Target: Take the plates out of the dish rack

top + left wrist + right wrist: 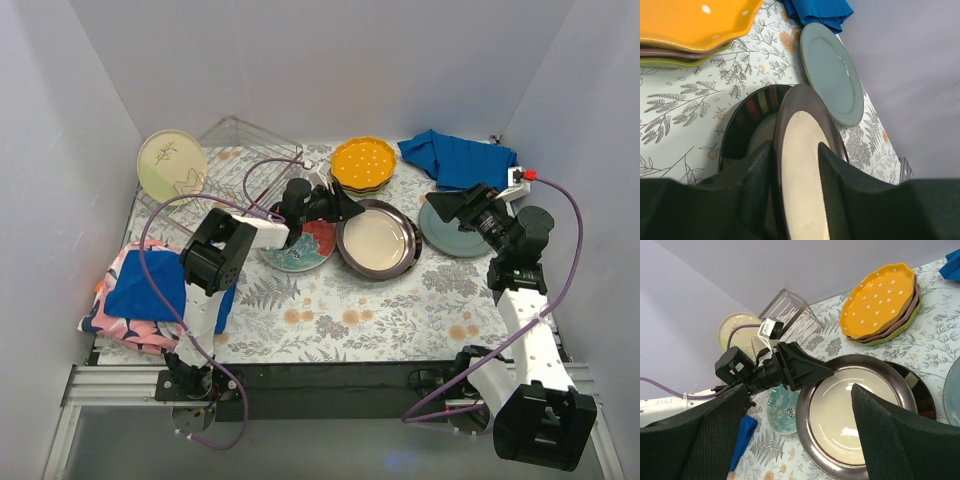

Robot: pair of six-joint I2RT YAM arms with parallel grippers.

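From my remote seat I see the silver wire dish rack in the upper left of the overhead view. One cream round plate with a sprig stands on edge at its left end. The left gripper reaches to frame centre, where its jaws straddle the rim of the glossy dark-rimmed plate with a cream centre. In the left wrist view a strip of cream face shows between the rim and one finger, so the grip is not clenched and the jaws stand apart. That plate is tilted over a black glossy plate on the leaf-printed tablecloth. The teal-and-red floral plate lies flat just left of it, partly under the arm. Above centre, the orange dotted scalloped plate tops a stack over a pink one and a lime-green one. The right gripper hangs wide open and empty at centre right, over the grey-teal plate. A crumpled blue cloth lies just above that plate.
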